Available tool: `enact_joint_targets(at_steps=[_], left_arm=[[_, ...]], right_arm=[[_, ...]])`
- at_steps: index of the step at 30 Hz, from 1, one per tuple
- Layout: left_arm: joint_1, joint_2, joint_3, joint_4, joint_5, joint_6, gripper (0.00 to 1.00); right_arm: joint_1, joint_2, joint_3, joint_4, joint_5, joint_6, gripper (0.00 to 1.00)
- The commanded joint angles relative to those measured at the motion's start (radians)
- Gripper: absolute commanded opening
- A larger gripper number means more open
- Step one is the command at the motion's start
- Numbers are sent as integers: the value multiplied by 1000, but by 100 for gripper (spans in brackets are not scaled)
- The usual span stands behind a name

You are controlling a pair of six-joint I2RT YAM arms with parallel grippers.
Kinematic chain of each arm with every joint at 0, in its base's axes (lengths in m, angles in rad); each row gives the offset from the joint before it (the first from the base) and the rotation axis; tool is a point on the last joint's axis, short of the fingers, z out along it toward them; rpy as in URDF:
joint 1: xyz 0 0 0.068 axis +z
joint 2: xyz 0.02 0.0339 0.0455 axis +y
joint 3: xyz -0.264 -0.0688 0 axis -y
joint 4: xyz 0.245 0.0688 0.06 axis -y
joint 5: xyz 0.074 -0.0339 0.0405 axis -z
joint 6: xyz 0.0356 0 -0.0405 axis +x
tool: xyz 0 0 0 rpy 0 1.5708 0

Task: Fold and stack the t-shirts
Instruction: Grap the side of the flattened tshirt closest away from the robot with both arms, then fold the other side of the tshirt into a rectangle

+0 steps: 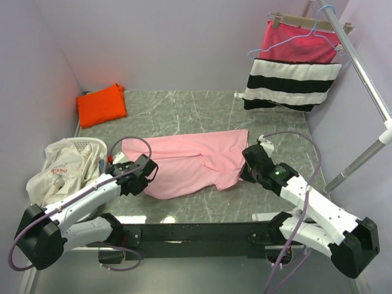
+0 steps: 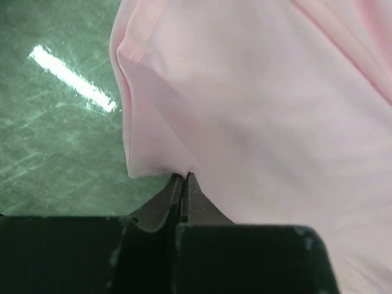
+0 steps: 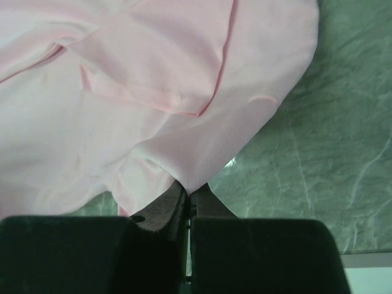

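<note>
Green desk (image 1: 184,104) carries the pink tee (image 1: 184,162) spread mid-surface; my left fingers (image 2: 175,197) and right fingers (image 3: 174,205) each pinch one end's edge, set to lift both for a fold. Far left, the orange tee (image 1: 101,105) lies folded.

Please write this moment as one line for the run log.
left gripper: shut on pink t-shirt edge | right gripper: shut on its other edge | orange t-shirt: folded, far left
</note>
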Motion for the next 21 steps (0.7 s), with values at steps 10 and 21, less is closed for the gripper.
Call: enact_joint_targets(at_steps=[10,21], left_arm=[[68,99,107,-21,-126,96,1],[236,211,131,186,-121,297,1]], right_arm=[[-200,217,131,167,12,-218,0],[-291,490,277,234,-47,-315,0]])
